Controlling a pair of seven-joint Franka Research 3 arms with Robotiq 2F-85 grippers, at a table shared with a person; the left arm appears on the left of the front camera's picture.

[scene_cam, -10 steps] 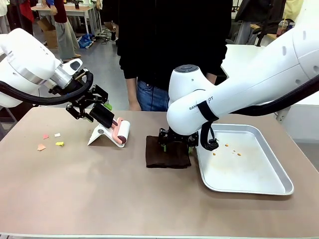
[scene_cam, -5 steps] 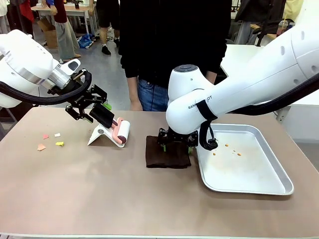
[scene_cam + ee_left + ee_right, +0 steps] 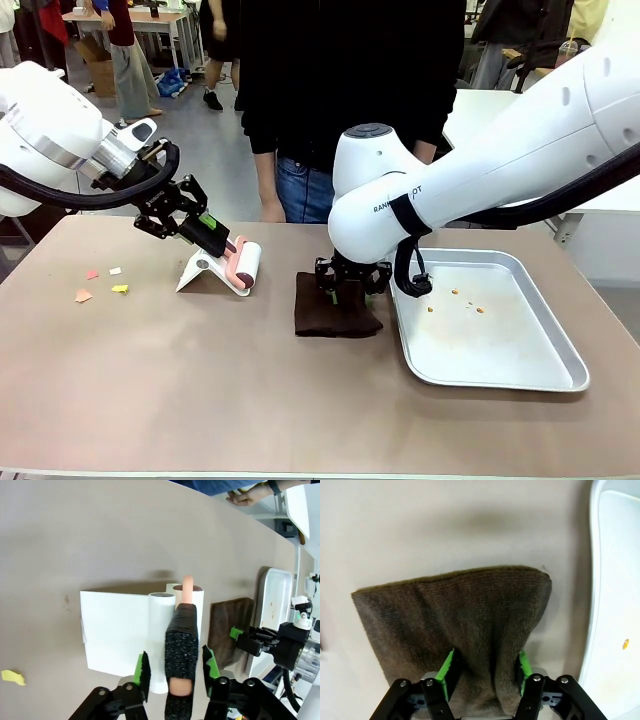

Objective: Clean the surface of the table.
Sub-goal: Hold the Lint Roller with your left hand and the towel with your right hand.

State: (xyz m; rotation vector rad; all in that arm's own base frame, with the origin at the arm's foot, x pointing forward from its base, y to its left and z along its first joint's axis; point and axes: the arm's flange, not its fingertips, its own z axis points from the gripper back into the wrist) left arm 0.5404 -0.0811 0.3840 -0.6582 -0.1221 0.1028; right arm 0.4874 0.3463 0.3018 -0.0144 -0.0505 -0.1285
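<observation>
Right pincer (image 3: 346,293) grips cloth (image 3: 335,318) atop table (image 3: 200,385).

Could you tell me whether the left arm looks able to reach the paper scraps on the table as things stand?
Probably yes: the scraps lie on bare table on that arm's own side, and nothing stands between them and the left tool, though it straddles the roller handle.
</observation>
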